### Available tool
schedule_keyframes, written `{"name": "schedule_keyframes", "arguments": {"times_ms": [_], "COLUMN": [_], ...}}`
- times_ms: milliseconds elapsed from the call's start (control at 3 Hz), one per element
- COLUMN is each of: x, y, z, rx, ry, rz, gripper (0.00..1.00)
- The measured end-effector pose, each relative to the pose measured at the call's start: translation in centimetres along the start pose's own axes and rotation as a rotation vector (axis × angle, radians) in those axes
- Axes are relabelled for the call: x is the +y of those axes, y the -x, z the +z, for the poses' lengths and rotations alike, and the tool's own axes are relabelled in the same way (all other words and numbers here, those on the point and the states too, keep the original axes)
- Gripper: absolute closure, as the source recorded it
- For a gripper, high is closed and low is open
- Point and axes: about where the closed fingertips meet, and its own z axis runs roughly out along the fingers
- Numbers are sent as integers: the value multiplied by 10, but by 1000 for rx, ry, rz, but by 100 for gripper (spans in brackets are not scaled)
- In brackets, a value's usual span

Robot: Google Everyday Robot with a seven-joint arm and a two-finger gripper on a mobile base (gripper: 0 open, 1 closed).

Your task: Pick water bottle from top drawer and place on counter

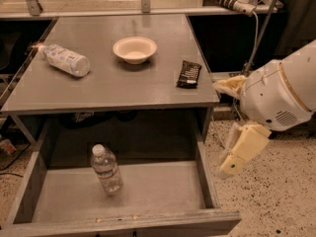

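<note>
The water bottle (105, 169), small, clear and ribbed with a white cap, stands on the floor of the open top drawer (205, 174), left of its middle. The grey counter (108, 85) lies directly above the drawer's back half. My gripper (232, 120) hangs at the right of the view, outside the drawer's right wall and over the speckled floor. Its two pale yellow fingers are spread apart and hold nothing. It is well to the right of the bottle and apart from it.
On the counter lie a larger bottle with a white speckled label (65, 59) at the left, a cream bowl (135, 49) in the middle and a dark snack packet (189, 74) near the right edge. A cable and power strip (232, 1) run behind at the right.
</note>
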Motion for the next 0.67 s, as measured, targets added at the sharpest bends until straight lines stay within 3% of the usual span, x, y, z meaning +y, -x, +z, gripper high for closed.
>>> {"name": "schedule_keyframes", "arguments": {"times_ms": [333, 667], "x": [4, 21], "y": [1, 19], "z": [10, 41], "rx": [-18, -88], "ry": [22, 70], "rz": [-15, -31], "gripper": [0, 0]}}
